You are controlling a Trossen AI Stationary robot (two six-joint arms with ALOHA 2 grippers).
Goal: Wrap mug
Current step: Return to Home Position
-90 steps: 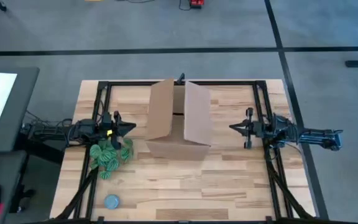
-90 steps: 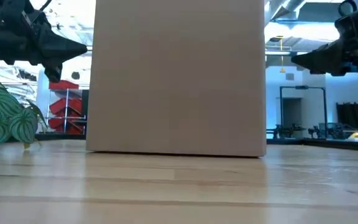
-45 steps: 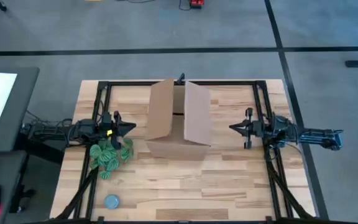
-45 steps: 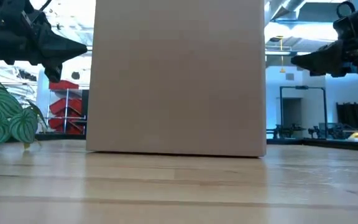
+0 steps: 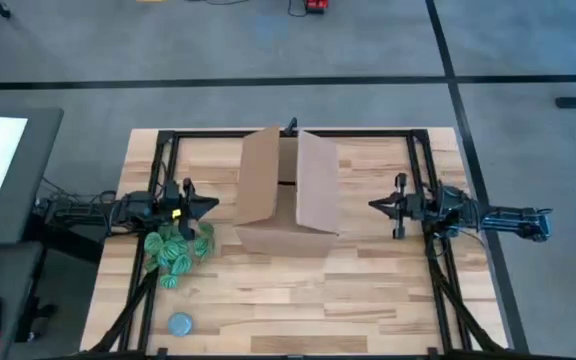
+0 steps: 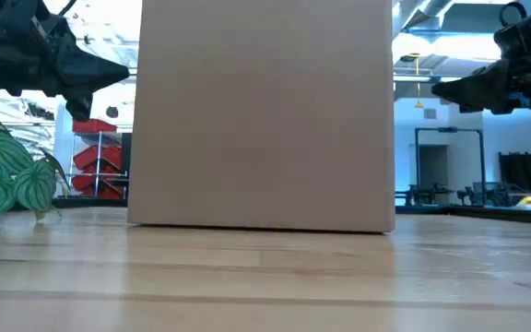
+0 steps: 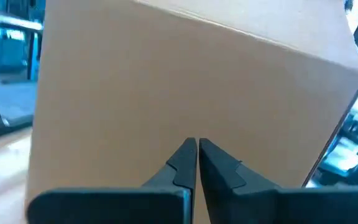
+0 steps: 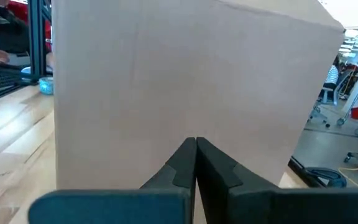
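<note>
The mug is out of view. A tall open cardboard box (image 5: pixel 288 195) stands at the table's middle. A green patterned bundle (image 5: pixel 177 248) lies on the table left of the box, just near of my left gripper (image 5: pixel 213 207). That gripper hovers shut, pointing level at the box's left wall (image 7: pixel 191 93). My right gripper (image 5: pixel 374 206) hovers shut to the right of the box, pointing at its right wall (image 8: pixel 185 87). Neither touches anything.
A short blue cylinder lies near the front left corner of the wooden table (image 5: pixel 368 300). Black frame rails (image 5: pixel 433 260) run along the table's left, right and far sides. In the low view the box (image 6: pixel 261 111) blocks the middle.
</note>
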